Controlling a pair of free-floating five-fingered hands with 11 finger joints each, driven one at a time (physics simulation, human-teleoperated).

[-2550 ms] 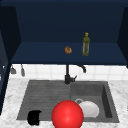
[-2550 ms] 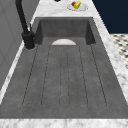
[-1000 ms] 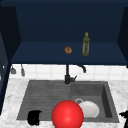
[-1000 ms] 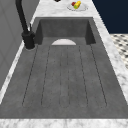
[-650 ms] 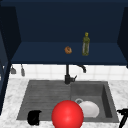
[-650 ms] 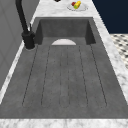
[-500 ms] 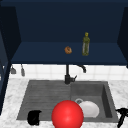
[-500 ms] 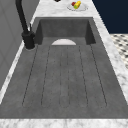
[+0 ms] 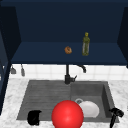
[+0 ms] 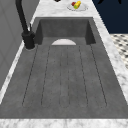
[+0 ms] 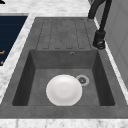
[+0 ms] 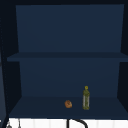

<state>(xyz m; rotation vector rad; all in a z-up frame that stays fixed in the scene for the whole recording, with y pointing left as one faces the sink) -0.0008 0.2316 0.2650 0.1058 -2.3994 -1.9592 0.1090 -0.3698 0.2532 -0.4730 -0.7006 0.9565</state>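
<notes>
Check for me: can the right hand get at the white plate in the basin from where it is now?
Probably yes. The right hand hangs at the basin's right rim, and the white plate lies flat and uncovered just left of it, nothing between them.

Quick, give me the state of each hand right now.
Left hand: curled shut, holding nothing, at the sink's front edge.
Right hand: empty, at the basin's right rim.

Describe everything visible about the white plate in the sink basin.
The white plate is round, plain and smooth, ceramic by its look, with a faint raised centre. It lies flat on the floor of the dark grey sink basin, close beside the drain, whose ring it seems to reach at its edge. Nothing rests on it. In the front view a red ball covers its left part, and the right robot hand hangs apart from it at the basin's right rim.
</notes>
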